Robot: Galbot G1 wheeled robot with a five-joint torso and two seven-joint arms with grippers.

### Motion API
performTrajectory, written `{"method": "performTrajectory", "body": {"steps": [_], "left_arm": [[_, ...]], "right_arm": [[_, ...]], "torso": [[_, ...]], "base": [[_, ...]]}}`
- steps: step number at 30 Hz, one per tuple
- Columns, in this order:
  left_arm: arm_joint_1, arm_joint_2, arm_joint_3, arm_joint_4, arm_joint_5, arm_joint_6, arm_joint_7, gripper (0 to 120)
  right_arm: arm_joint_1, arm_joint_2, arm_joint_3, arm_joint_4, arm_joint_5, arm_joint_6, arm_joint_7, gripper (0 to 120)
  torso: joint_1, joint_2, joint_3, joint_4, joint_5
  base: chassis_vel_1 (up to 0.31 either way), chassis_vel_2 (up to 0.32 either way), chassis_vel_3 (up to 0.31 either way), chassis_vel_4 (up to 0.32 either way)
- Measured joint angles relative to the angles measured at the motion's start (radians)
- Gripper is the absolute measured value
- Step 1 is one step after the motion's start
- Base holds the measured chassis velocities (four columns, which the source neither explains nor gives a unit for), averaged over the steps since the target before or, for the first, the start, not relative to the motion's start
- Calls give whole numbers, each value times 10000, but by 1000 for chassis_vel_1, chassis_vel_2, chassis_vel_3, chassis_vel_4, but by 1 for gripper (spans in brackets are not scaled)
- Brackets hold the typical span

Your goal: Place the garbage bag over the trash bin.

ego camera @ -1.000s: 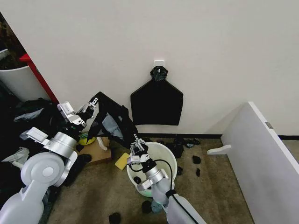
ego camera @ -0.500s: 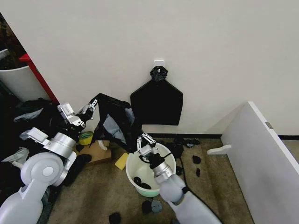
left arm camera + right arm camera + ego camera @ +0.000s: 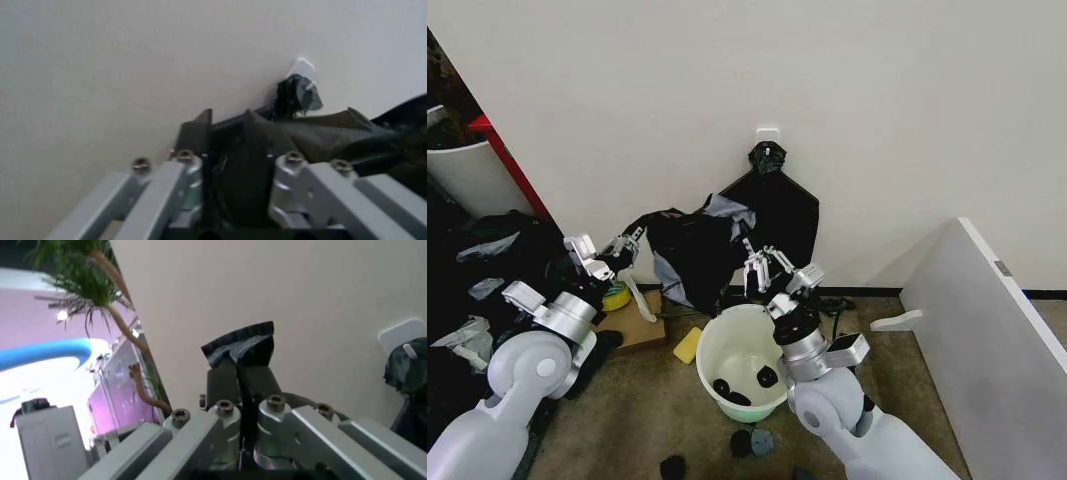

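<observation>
The garbage bag [image 3: 692, 245] hangs stretched between my two grippers, in front of the wall and above the far-left side of the trash bin [image 3: 739, 398]. My left gripper [image 3: 627, 243] is slightly open around the bag's left edge; in the left wrist view black film [image 3: 247, 145] fills the space between its fingers [image 3: 183, 172]. My right gripper [image 3: 762, 262] is shut on the bag's right edge, just above the bin's far rim; a thin flap of bag [image 3: 240, 347] sticks out past its fingertips [image 3: 223, 412]. The cream bin stands upright and uncovered, with small black lumps inside.
A flat black bundle [image 3: 782, 220] hangs from a wall hook behind the bag. A white panel [image 3: 987, 330] leans at the right. A white container with red edging [image 3: 467, 170] and dark clutter [image 3: 487, 260] crowd the left. Tape roll [image 3: 612, 297], cardboard, yellow sponge [image 3: 689, 345] and black lumps [image 3: 672, 465] litter the carpet.
My right gripper rose from the bin's far-left rim, up and to the right toward the wall, drawing the bag's edge with it. The bag spread wider between the grippers.
</observation>
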Motion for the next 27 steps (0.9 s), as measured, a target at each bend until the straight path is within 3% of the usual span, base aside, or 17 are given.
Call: {"method": "performTrajectory", "body": {"steps": [9, 15, 19, 23, 27], "left_arm": [[919, -112, -265, -486, 40, 188, 262, 55], [1953, -808, -196, -2287, -2038, 1773, -1429, 82], [2589, -1077, 101, -3116, -2429, 2289, -2226, 95], [3118, -1232, 424, -3366, -2387, 2683, -2906, 100], [3086, -1388, 555, -2852, -2212, 2851, -3511, 100]], "right_arm": [[162, 49, 87, 292, 188, -337, 470, 0], [80, 28, 421, 243, -324, -328, 649, 0], [70, 42, 520, 100, -586, -297, 715, 0], [87, 82, 521, 32, -790, -280, 716, 0], [76, 82, 519, 26, -921, -245, 700, 0]], "torso": [[0, 0, 0, 0, 0], [0, 0, -1, -1, 1], [0, 0, -1, -1, 2], [-1, 1, -1, 3, 1], [-1, 0, -1, 0, -1]], "base": [[0, 0, 0, 0], [0, 0, 0, 0], [0, 0, 0, 0], [0, 0, 0, 0], [0, 0, 0, 0]]}}
